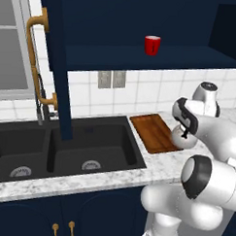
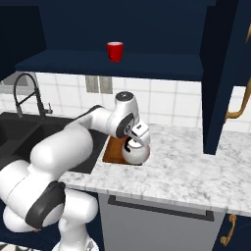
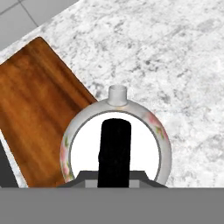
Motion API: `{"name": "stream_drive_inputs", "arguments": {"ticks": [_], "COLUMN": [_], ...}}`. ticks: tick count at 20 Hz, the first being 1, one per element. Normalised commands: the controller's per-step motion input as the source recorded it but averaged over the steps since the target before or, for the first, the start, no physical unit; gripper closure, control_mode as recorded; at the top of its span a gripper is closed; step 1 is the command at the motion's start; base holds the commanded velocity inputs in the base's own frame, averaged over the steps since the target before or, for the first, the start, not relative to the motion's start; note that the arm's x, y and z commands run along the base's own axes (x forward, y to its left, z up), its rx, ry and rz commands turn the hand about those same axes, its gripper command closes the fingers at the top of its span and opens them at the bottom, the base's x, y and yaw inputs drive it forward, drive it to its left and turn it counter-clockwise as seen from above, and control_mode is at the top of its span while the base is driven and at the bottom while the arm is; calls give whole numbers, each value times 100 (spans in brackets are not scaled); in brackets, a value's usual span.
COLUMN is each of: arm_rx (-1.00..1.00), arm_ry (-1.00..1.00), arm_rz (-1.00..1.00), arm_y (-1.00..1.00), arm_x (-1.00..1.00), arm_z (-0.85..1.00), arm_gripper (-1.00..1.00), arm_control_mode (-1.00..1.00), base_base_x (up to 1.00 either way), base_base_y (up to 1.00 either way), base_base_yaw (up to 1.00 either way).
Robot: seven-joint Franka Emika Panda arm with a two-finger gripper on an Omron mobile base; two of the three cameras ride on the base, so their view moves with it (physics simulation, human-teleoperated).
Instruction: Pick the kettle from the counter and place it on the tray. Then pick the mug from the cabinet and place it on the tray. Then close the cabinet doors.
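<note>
My gripper is shut on the thin black handle of the small round white kettle. The kettle hangs over the right edge of the reddish-brown tray, partly over the marble counter; I cannot tell whether it touches either. In the left base view the kettle is half hidden behind my hand, just right of the tray. The red mug stands upright on the shelf of the open navy cabinet. Both cabinet doors stand open: the left door and the right door.
The black double sink lies left of the tray, with a faucet behind it. The open right door hangs over the counter, right of the kettle. An outlet plate sits on the tiled wall. Bare marble stretches right of the tray.
</note>
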Motion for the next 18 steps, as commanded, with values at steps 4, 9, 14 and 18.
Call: {"name": "stream_drive_inputs", "arguments": {"ticks": [4,9,14,18], "arm_rx": [0,0,0,0], "arm_ry": [0,0,0,0], "arm_rz": [0,0,0,1], "arm_y": [43,25,23,8], "arm_x": [33,47,49,51], "arm_z": [0,0,0,0], "arm_gripper": [100,100,100,100], "arm_control_mode": [-100,-100,-100,-100], "base_base_x": [0,0,0,0], "base_base_y": [0,0,0,0], "base_base_yaw": [0,0,0,0]}}
